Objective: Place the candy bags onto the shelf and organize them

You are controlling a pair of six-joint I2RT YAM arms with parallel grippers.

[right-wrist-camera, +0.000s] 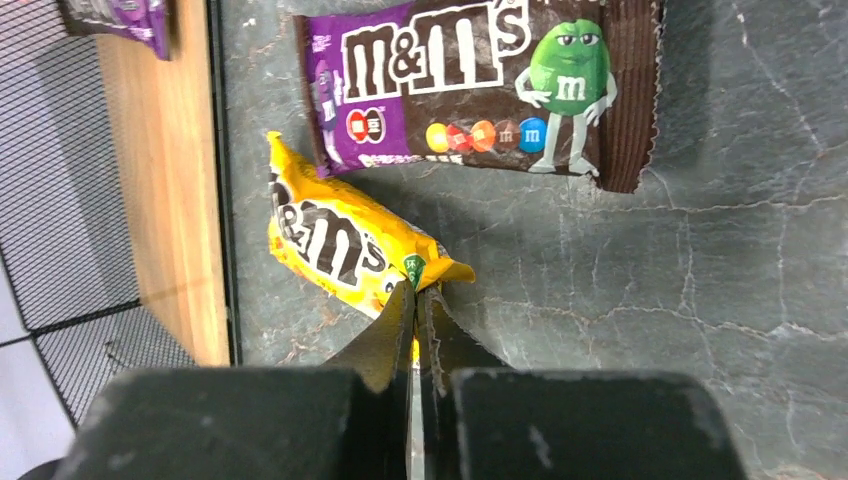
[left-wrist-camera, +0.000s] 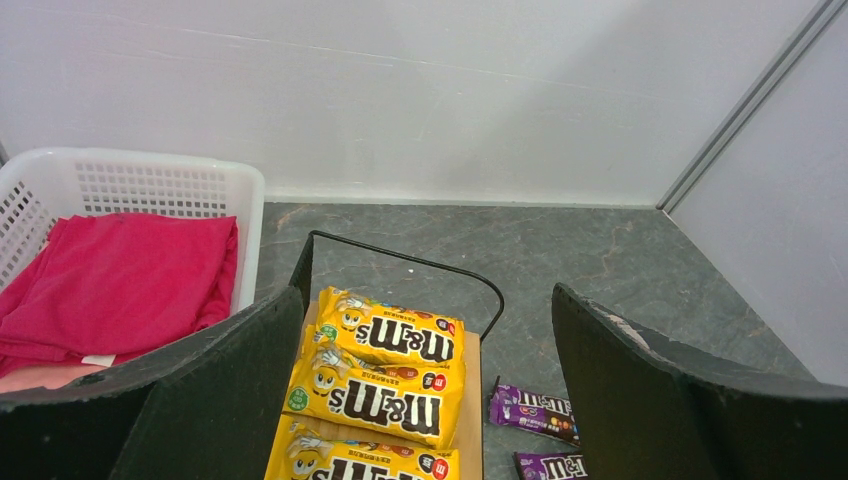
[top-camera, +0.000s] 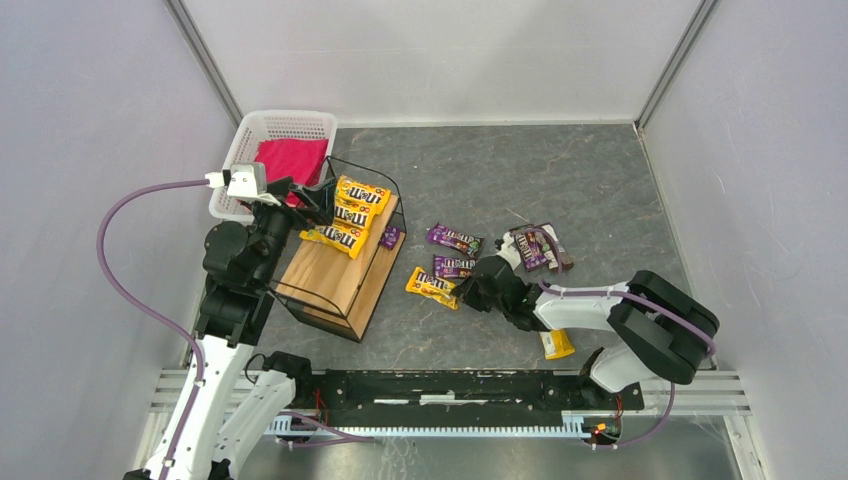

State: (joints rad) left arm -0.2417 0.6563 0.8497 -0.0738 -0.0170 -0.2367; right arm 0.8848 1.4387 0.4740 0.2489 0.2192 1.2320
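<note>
Candy bags (top-camera: 455,240) on grey marbled table (top-camera: 560,170)

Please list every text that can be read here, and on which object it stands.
"m&m's": yellow bags on the shelf, upside down.
"m&m's": purple bag on the table.
"m&m's", partly hidden: yellow bag pinched by the right hand.
Small print: too small to read.

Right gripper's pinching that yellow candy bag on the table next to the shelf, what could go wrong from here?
1. The right gripper grips the yellow bag only by its end seam, so the bag may slip free on lifting.
2. The left gripper hangs open over the top tier of the shelf, where three yellow bags lie; the arms might collide there.
</note>
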